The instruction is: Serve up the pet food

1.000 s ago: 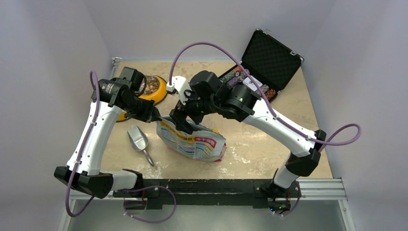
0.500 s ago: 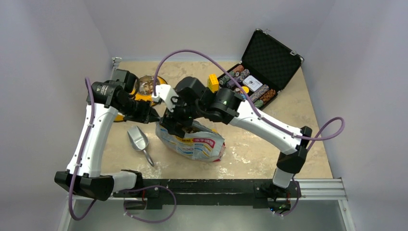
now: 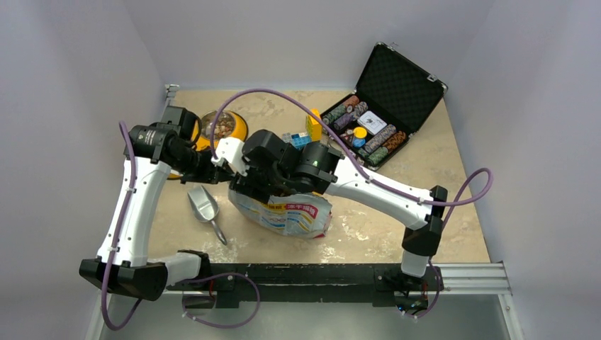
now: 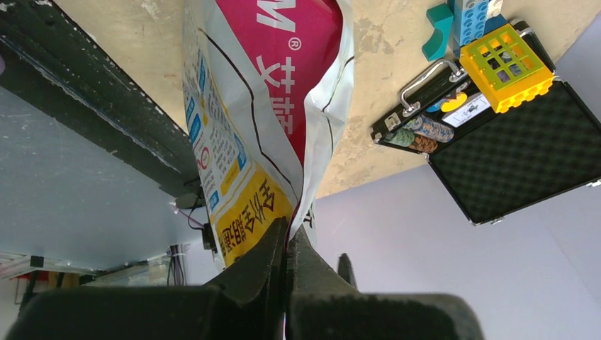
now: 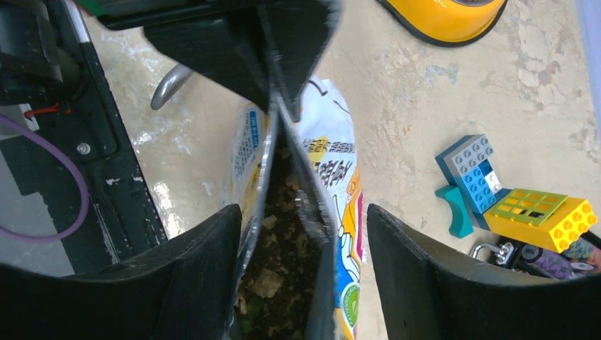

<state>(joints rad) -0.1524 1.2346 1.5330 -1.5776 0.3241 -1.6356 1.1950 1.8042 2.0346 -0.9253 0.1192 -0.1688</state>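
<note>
Glossy white-yellow-magenta bag (image 3: 290, 212), standing on table (image 3: 439, 198) between both arms, mouth parted; brown pet food (image 5: 273, 280) inside it; left gripper (image 4: 287, 237) pinched tight on bag's top edge; right gripper (image 5: 301, 212) spread wide, straddling the mouth.

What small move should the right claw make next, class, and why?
Probably close on the bag. The right claw stands open astride the bag's mouth, kibble showing inside, and the left claw is shut on the bag's edge. A second grip would likely let the arms spread or lift it.
</note>
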